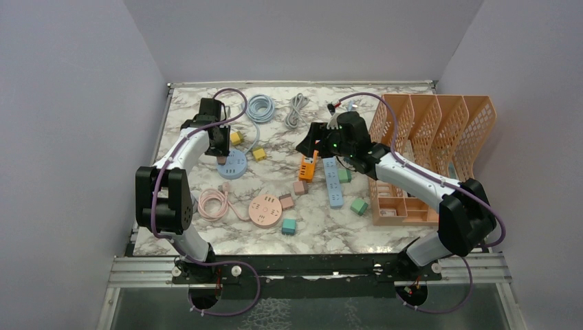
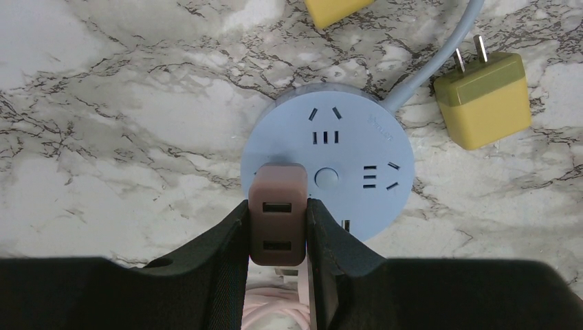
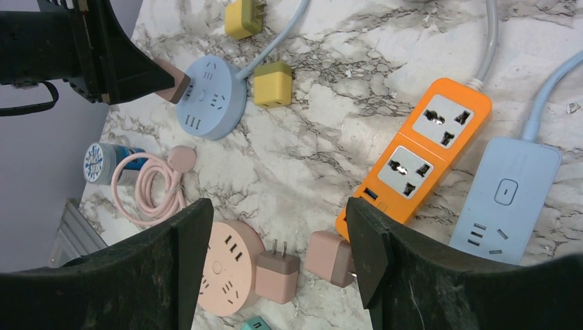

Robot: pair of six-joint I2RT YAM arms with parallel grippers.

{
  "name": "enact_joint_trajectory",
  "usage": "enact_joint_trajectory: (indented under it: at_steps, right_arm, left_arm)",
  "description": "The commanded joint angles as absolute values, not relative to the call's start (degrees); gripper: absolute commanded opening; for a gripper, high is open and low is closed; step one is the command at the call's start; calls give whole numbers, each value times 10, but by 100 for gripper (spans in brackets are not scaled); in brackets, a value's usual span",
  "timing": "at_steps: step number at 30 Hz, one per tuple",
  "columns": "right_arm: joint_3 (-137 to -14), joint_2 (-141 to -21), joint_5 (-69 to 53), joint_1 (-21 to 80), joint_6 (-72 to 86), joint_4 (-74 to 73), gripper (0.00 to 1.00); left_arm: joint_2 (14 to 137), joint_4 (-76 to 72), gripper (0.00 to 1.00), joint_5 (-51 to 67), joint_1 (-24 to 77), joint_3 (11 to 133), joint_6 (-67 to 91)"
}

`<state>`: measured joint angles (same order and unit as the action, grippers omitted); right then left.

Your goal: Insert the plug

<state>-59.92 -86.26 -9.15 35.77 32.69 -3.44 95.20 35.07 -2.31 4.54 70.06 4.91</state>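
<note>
My left gripper (image 2: 277,237) is shut on a brown two-port USB plug (image 2: 277,213). It holds the plug upright over the left side of the round blue socket hub (image 2: 344,137). The plug's prongs are hidden, so I cannot tell whether they are in the slots. In the top view the left gripper (image 1: 221,146) is over the blue hub (image 1: 234,166). My right gripper (image 3: 278,254) is open and empty. It hovers above the table beside the orange power strip (image 3: 419,155), near the middle of the top view (image 1: 313,146).
Two yellow plugs (image 2: 483,100) lie by the blue hub. A pink round hub (image 3: 223,275), two pink plugs (image 3: 277,276), a long blue strip (image 3: 509,199), green plugs (image 1: 359,206) and coiled cables (image 1: 260,108) lie around. An orange file rack (image 1: 433,137) stands at the right.
</note>
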Motion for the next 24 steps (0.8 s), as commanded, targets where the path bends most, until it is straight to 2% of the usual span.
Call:
enact_joint_trajectory:
  at_steps: [1,10,24]
  right_arm:
    - [-598,-865,-95,356,326,-31,71]
    - [-590,-862,-93,356,328,-33,70]
    - [-570,-842,-80,356,324,-41,70]
  left_arm:
    - [947,335,0,-30,41,697,69]
    - [887,279,0,-27,41,663,77]
    - [922,288,0,-32,40,643,70]
